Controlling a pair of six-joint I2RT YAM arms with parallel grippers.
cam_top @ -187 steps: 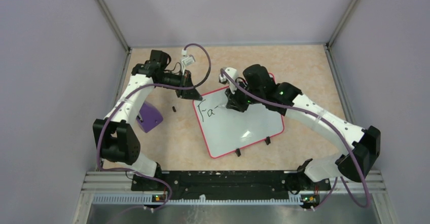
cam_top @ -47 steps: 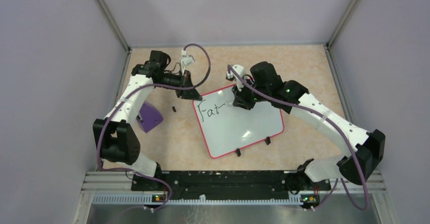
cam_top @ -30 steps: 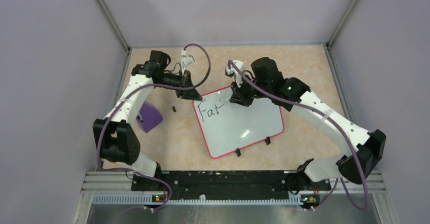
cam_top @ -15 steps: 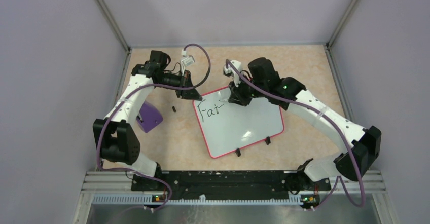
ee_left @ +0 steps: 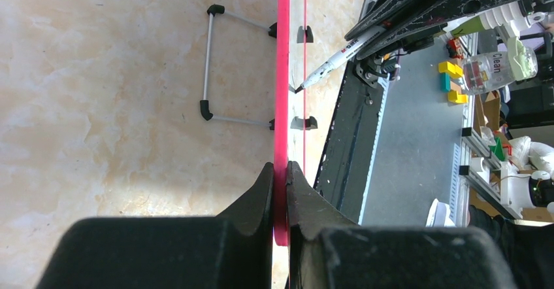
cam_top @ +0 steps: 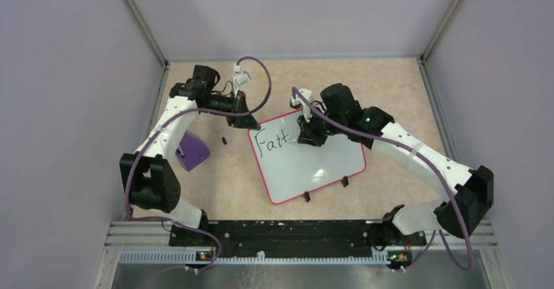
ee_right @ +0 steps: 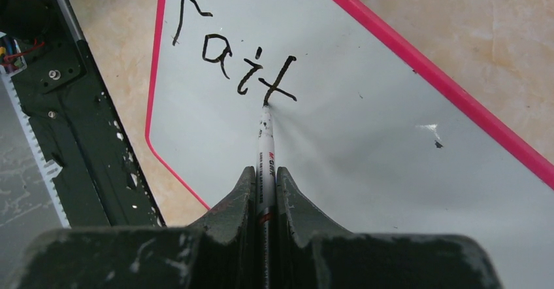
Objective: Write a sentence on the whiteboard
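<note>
With the left pincer [ee_left: 281,169] pinching the whiteboard [cam_top: 313,165] by its far-left corner on the desk [cam_top: 225,174], the right pincer [ee_right: 264,171] pinches a marker [ee_right: 264,146] at a slant, tip touching the lettering [ee_right: 277,87] at "Fait", with bare board rightward along the line

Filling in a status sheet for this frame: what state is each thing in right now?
whiteboard: gripped at its rim, partly written on.
lettering: reads "Fait", unfinished.
marker: uncapped, tip touching the board at the "t".
left pincer: shut on the whiteboard's rim.
right pincer: shut on the marker.
purple block: lying untouched on the table.
</note>
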